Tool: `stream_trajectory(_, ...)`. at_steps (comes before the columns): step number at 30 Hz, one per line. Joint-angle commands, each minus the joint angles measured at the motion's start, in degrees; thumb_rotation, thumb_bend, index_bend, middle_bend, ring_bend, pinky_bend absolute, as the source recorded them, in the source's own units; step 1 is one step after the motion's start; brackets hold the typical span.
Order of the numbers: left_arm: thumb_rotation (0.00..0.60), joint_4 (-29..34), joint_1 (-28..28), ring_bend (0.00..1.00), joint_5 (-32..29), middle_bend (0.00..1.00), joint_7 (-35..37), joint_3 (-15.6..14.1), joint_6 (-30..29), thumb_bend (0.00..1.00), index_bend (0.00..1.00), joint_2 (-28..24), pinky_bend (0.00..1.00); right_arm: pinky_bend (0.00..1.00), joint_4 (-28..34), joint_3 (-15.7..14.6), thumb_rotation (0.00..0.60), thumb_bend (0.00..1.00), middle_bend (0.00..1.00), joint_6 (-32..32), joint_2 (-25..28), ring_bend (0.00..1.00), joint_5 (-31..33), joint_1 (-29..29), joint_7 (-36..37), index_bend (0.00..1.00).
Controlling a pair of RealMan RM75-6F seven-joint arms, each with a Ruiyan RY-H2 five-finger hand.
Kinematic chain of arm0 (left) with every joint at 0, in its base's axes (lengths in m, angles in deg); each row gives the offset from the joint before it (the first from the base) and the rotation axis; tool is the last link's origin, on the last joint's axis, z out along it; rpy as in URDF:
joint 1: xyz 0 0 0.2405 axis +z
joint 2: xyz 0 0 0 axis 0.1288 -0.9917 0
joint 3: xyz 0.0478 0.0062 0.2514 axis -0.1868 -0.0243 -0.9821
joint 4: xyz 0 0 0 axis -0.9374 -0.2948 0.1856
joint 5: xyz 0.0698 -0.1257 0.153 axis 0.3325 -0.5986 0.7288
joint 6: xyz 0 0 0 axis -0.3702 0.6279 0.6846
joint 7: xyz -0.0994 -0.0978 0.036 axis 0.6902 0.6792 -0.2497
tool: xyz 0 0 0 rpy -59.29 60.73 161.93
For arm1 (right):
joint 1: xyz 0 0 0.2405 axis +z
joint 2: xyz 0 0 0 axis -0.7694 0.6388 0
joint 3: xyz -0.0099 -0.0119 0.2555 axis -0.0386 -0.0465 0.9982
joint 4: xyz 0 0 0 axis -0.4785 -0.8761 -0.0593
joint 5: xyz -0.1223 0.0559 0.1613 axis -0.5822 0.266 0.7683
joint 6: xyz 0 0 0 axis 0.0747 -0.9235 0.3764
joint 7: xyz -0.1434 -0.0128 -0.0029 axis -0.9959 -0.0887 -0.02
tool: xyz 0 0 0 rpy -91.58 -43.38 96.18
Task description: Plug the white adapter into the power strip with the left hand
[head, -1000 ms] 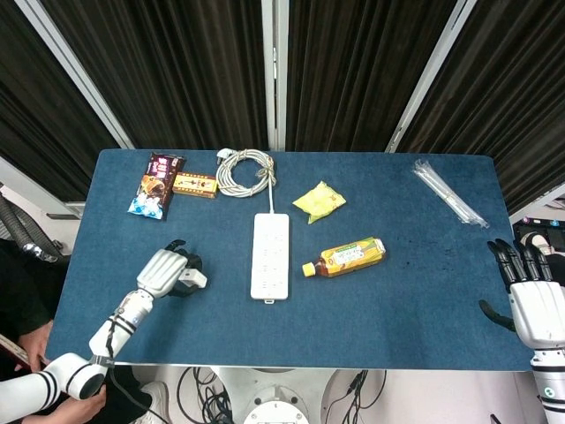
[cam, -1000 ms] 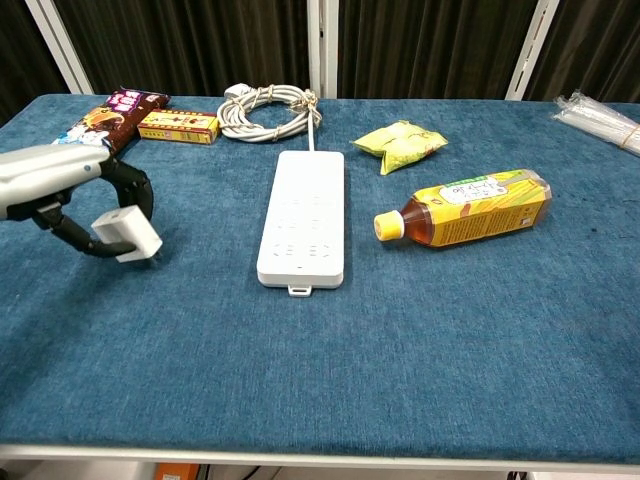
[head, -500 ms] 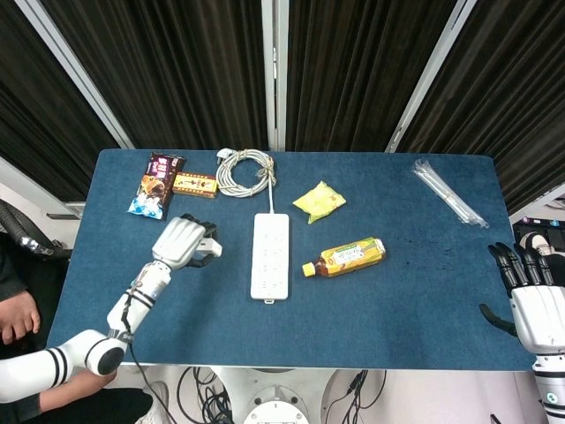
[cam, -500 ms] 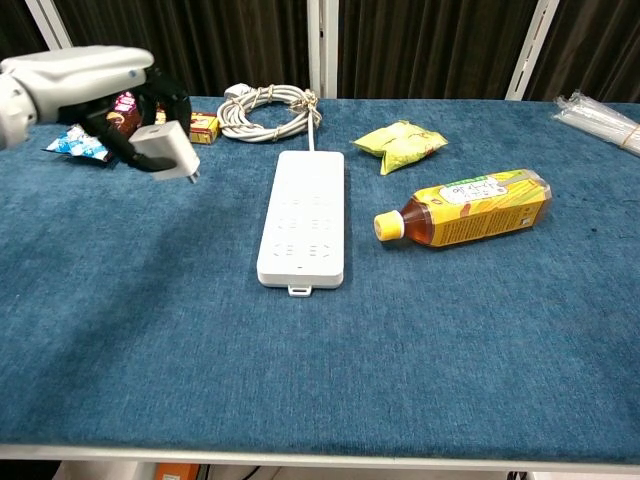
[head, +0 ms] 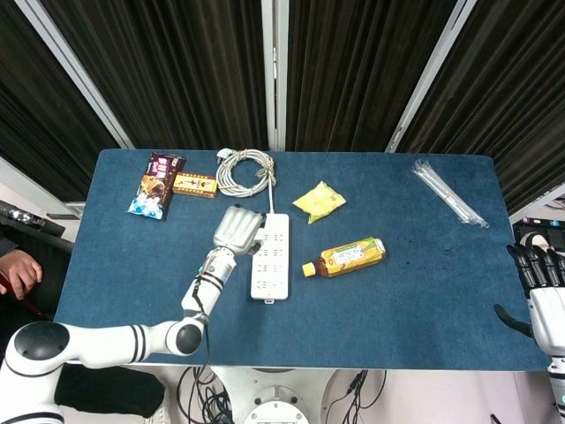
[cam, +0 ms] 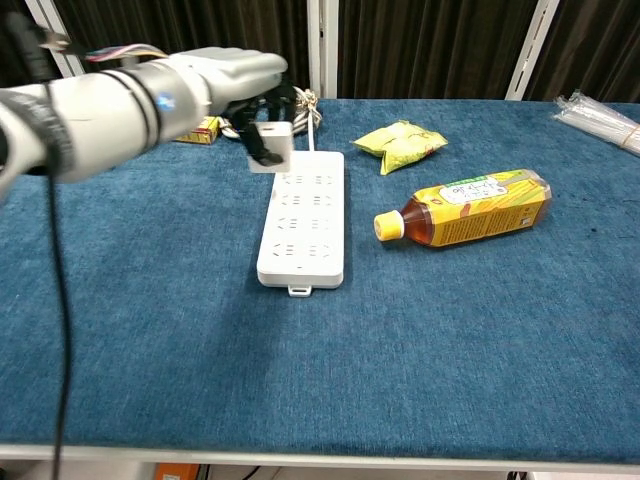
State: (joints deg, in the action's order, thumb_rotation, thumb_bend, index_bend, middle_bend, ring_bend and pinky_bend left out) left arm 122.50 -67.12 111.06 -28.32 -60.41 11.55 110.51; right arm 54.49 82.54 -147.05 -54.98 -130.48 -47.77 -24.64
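The white power strip (head: 272,256) (cam: 303,215) lies lengthwise in the middle of the blue table, its cord running to a coil at the back. My left hand (head: 237,229) (cam: 240,75) hovers over the strip's far left corner and grips the white adapter (cam: 271,145) from the side. In the head view the hand hides the adapter. The adapter hangs just above the strip's far end, apart from it. My right hand (head: 546,291) shows at the right edge beyond the table, fingers spread and holding nothing.
A tea bottle (head: 345,256) (cam: 470,207) lies on its side right of the strip. A yellow packet (head: 319,200) sits behind it. Coiled white cable (head: 245,170), a snack bar (head: 194,185) and a dark wrapper (head: 156,185) lie at the back left. Clear plastic sleeve (head: 449,193) at the back right.
My left hand has carried the adapter up off the table's left side and rightward to the far end of the power strip. The right hand has barely shifted.
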Motion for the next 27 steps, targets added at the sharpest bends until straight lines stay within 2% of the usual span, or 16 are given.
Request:
stream_trajectory(1,0.6,-2.6,-3.21,0.6,-3.02,0.74,-3.25,1.42,-2.33,0.34,0.66,3.04,0.38,0.0,-0.3,0.01,0.6,0.08,0.07,0.05,0.03,0.0,0.13,-0.1,0.46,0.0)
stream_trajectory(10,0.6,-7.75,-6.81,0.6,-6.97,0.74,-7.25,2.12,-5.68,0.34,0.66,7.28,0.39,0.0,-1.33,0.27,0.6,0.08,0.07,0.13,0.41,0.0,0.91,-0.38,2.06,0.0)
stream_trajectory(19,0.6,-9.34,-8.17,0.6,-10.52,0.74,-9.56,2.45,-6.28,0.34,0.66,9.25,0.39,0.0,-2.17,0.44,0.6,0.08,0.07,1.0,0.19,0.0,1.14,0.04,2.89,0.0)
stream_trajectory(27,0.6,-10.67,-8.6,0.6,-11.1,0.74,-9.76,2.38,-6.15,0.34,0.66,10.02,0.4,0.0,-2.39,0.63,0.6,0.08,0.07,1.37,0.26,0.0,1.51,0.18,3.13,0.0)
